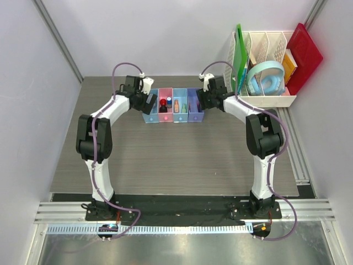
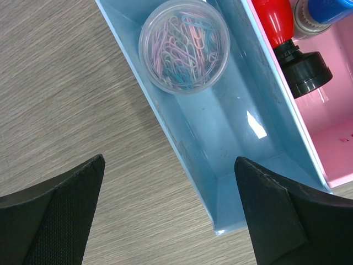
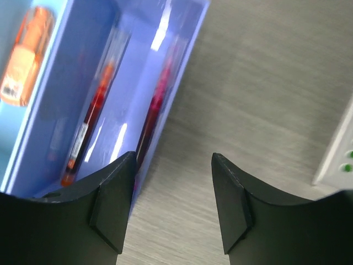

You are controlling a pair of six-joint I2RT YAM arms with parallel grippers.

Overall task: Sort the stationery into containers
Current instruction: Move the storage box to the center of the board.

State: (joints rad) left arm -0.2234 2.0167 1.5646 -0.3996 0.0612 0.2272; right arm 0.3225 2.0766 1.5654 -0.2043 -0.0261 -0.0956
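Four joined bins stand in a row: light blue (image 1: 150,115), pink (image 1: 164,115), light blue (image 1: 180,115) and purple-blue (image 1: 194,113). My left gripper (image 2: 170,163) is open and empty, its jaws either side of the left wall of the first light-blue bin (image 2: 237,143). That bin holds a clear round tub of paper clips (image 2: 183,45). The pink bin (image 2: 336,138) holds a red piece (image 2: 276,19) with a black end and a blue-capped piece (image 2: 325,11). My right gripper (image 3: 174,157) is open and empty over the right wall of the purple-blue bin (image 3: 138,72), which holds a dark red pen (image 3: 157,102) and an orange-red pen (image 3: 91,118). An orange marker (image 3: 25,55) lies in the neighbouring bin.
A large white slotted rack (image 1: 276,99) stands at the back right with a green board (image 1: 239,52), a red board (image 1: 303,55) and light-blue headphones (image 1: 266,77). Its edge shows in the right wrist view (image 3: 336,154). Grey walls flank the wood-grain table (image 1: 176,160).
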